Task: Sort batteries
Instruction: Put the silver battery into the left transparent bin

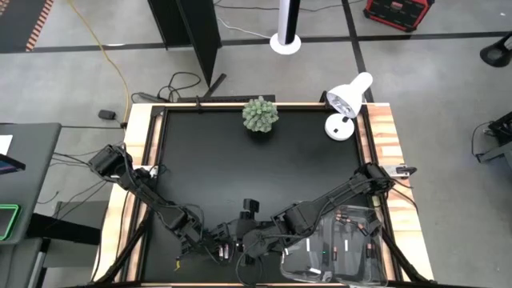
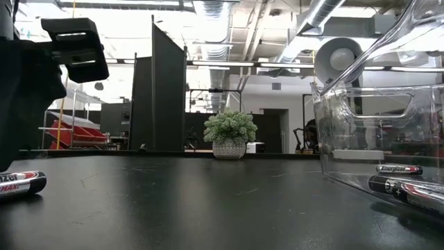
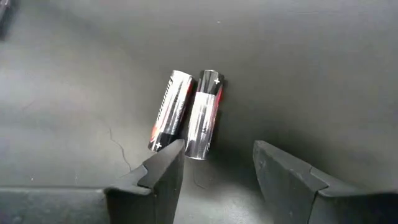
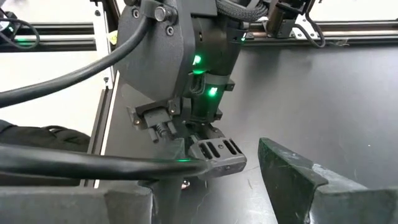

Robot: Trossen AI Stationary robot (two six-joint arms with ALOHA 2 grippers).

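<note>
battery [image 2: 21,185] on table [image 2: 208,201], perhaps three batteries [image 2: 406,182] in clear bin [image 2: 361,139]

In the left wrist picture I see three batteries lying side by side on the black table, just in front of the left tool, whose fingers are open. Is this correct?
Not quite. The left wrist view shows only two batteries side by side, not three. The rest holds: they lie on the black table just in front of the left tool, whose fingers stand open.
</note>
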